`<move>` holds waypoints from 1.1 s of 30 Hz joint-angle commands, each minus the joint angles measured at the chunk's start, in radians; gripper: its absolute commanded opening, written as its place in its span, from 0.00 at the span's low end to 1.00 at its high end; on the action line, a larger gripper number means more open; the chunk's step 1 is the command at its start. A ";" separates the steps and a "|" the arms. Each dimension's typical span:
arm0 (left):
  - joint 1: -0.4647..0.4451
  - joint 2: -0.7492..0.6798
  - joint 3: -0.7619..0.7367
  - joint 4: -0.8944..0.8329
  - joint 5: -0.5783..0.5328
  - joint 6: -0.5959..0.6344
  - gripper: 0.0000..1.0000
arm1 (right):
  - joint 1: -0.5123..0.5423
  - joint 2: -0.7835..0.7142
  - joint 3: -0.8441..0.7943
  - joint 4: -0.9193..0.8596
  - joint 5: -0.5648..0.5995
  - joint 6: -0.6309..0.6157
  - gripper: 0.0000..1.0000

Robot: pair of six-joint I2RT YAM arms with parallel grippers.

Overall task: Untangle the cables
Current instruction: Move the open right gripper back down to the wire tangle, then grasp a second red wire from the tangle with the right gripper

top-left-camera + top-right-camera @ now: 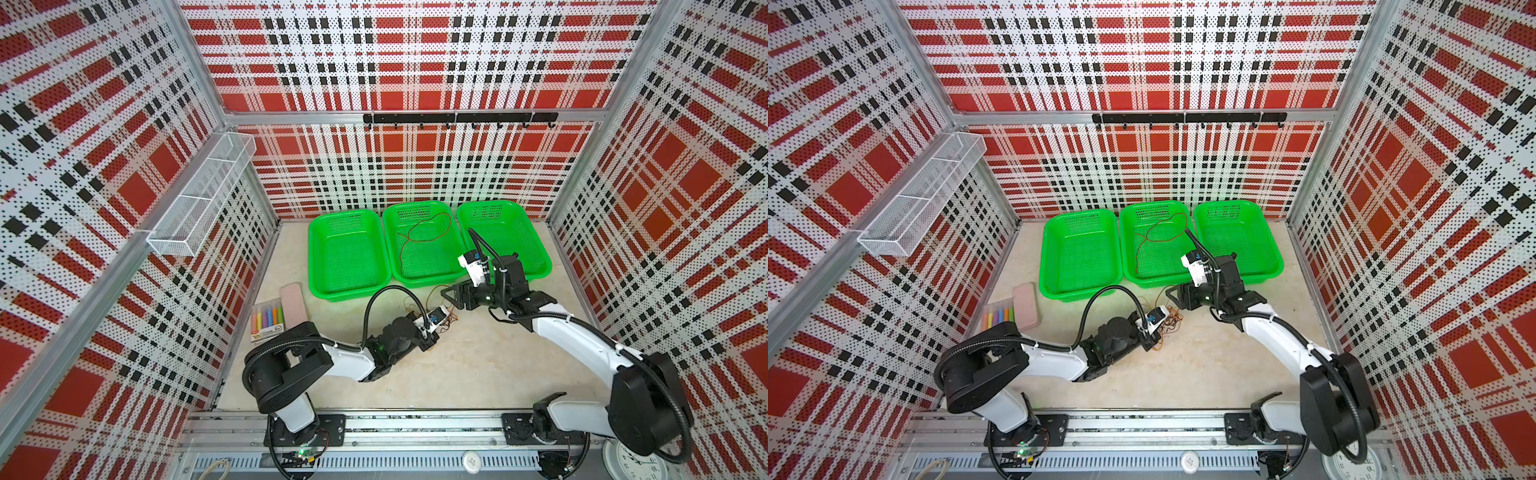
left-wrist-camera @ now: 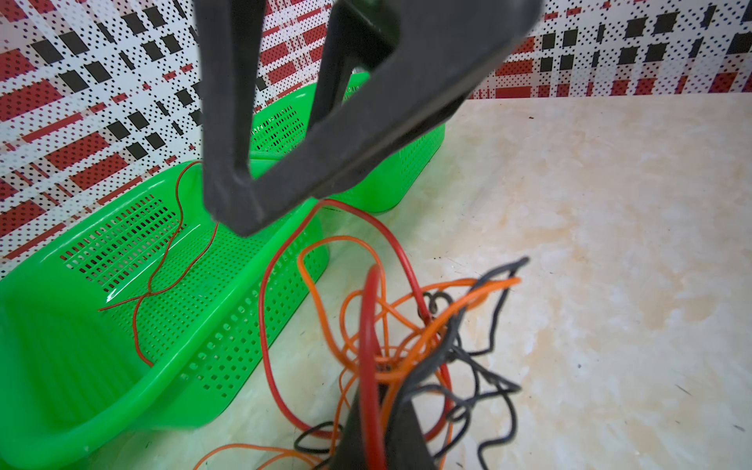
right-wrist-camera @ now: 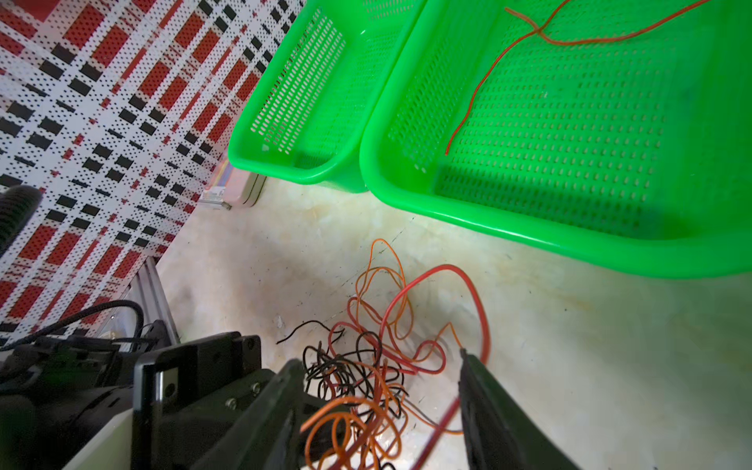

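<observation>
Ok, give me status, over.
Left gripper shut on the cables. Right gripper open, aimed at them. One red cable in middle basket. No obstruction seen.

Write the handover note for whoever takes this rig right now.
Left gripper: shut, apparently pinching the tangle of cables on the table, in front of the middle basket.
Right gripper: open, holding nothing, close to the same tangle.
Done: one red cable lies alone in the middle basket.
Left: red, orange and black cables are knotted together; each needs pulling free. The left basket and right basket hold no cable.
</observation>
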 commanded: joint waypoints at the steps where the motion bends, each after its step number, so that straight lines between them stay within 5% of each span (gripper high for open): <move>1: -0.014 -0.010 0.000 0.016 -0.022 0.013 0.00 | -0.020 -0.036 0.026 0.002 0.088 0.085 0.64; 13: -0.024 -0.009 -0.003 0.033 -0.036 0.016 0.00 | -0.018 0.058 0.040 0.003 -0.157 0.138 0.48; 23: -0.028 -0.011 0.007 0.057 -0.038 0.009 0.00 | -0.010 0.162 0.119 -0.118 -0.124 0.101 0.28; 27: -0.034 0.000 0.010 0.069 -0.049 -0.009 0.00 | -0.011 0.155 0.125 -0.099 -0.101 0.070 0.00; 33: -0.034 0.001 -0.036 0.146 -0.104 -0.080 0.00 | -0.024 0.027 0.147 -0.045 0.089 0.055 0.00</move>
